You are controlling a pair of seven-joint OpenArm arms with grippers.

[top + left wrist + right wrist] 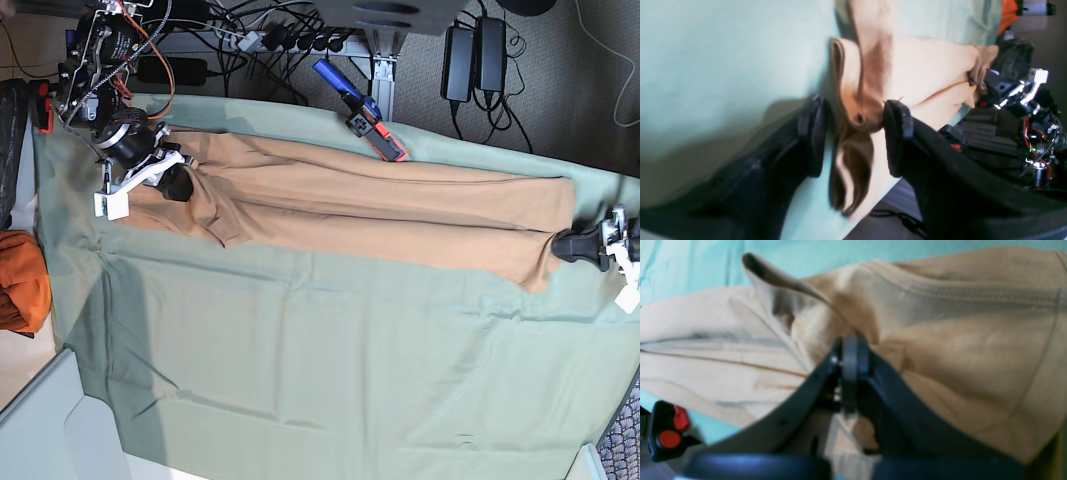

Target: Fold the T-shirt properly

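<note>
Your tan T-shirt lies stretched in a long narrow band across the sage-green cloth. Your right gripper is pinched tight on one end of it. Your left gripper stands half open, a bunched fold between its fingers at the other end.

Three cameras: one overhead, two riding the wrists.

From the base view we look straight down on the whole table from well above, taking in both arms at opposite ends of the T-shirt. Our left wrist view sits just behind the left gripper and looks along its jaws at a bunched fold, very near and blurred. Our right wrist view does likewise behind the right gripper. All three views share the T-shirt and the green cloth.
</note>
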